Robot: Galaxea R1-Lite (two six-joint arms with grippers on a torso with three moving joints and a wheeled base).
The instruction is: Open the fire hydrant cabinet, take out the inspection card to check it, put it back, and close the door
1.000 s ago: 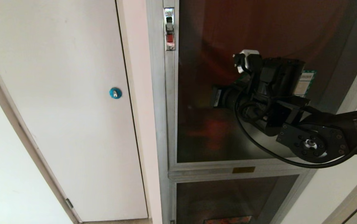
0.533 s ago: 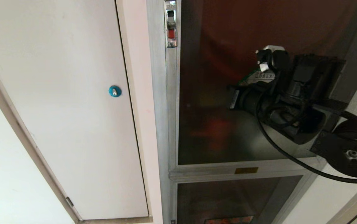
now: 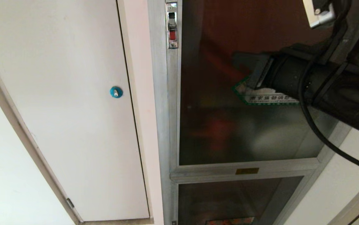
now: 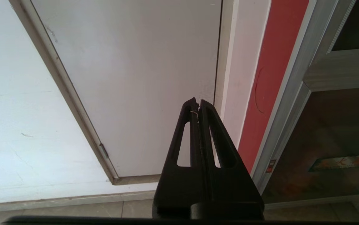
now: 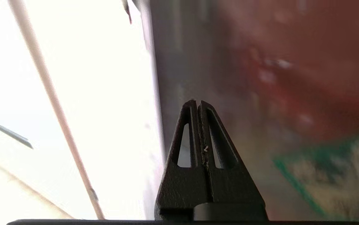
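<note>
The fire hydrant cabinet (image 3: pixel 170 175) fills the right half of the head view, silver-framed, and red shows through its glass. Its door (image 3: pixel 216 134) of dark tinted glass is closed, with a small red-marked latch (image 3: pixel 172 29) on its left frame and a green-edged sticker (image 3: pixel 266 95) partly behind my right arm. My right gripper (image 3: pixel 238 61) is shut and empty, held in front of the glass to the right of the latch. In the right wrist view, the right gripper (image 5: pixel 198 102) points at the door near its frame. My left gripper (image 4: pixel 197 101) hangs shut, parked low. The inspection card is hidden.
A plain white door (image 3: pixel 73 93) with a blue round lock (image 3: pixel 116 92) stands left of the cabinet. Below the door are a small brass plate (image 3: pixel 247 171) and a smaller glass panel (image 3: pixel 229 200) with an orange label (image 3: pixel 229 221). A black cable (image 3: pixel 323 137) hangs from my right arm.
My right arm has risen and swung towards the top right of the head view, closer to the camera, uncovering the lower part of the green-edged sticker. The gripper stays shut.
</note>
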